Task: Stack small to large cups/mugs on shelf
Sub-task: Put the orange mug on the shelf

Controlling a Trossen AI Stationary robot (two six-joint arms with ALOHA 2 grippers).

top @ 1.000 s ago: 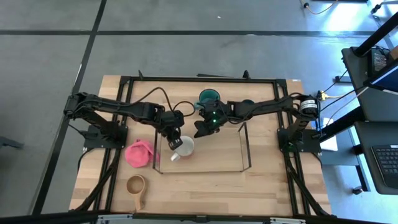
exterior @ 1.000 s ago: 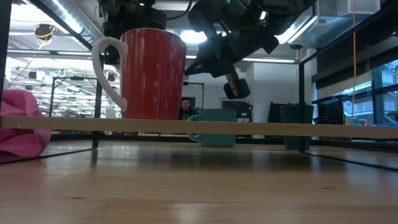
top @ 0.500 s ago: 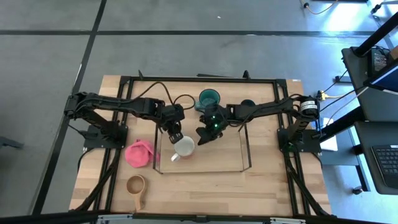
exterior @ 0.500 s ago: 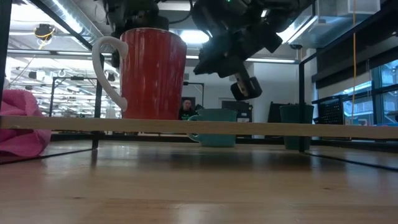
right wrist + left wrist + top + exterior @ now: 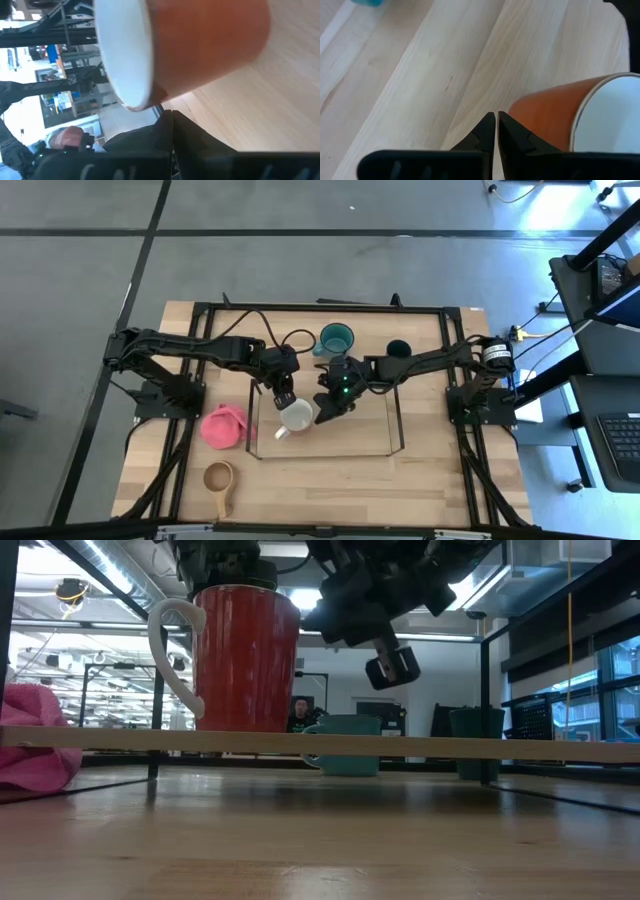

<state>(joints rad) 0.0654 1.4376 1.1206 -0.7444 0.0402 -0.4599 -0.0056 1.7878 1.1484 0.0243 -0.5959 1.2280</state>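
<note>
The white-rimmed mug (image 5: pixel 295 417) with a brownish side (image 5: pixel 247 660) stands upright on the shelf (image 5: pixel 396 420), near its left end, resting on its base. My left gripper (image 5: pixel 496 120) is shut right at the mug's far side, below the rim. My right gripper (image 5: pixel 326 413) is shut and hangs in the air just right of the mug (image 5: pixel 200 45), apart from it. The teal mug (image 5: pixel 336 338) and the small dark green cup (image 5: pixel 399 348) stand on the table behind the shelf. The tan wooden long-handled cup (image 5: pixel 219 479) lies near the front left. My left gripper comes slanting down from the far left, its shut fingers (image 5: pixel 517 137) close against the mug's brownish outer wall (image 5: pixel 545 112) just below the rim. I cannot tell whether they touch it. The mug stands upright on the shelf.
A pink lumpy item (image 5: pixel 225 426) lies just left of the shelf. The black metal frame (image 5: pixel 320 308) runs around the table. The shelf's board (image 5: pixel 450 747) is bare to the right of the mug.
My right gripper has swung from beside the teal mug toward the table's near edge, coming up to the right side of the white-rimmed mug; the dark green cup now shows behind its arm. My left gripper has shifted a little toward the far side. The mug has stayed put.
</note>
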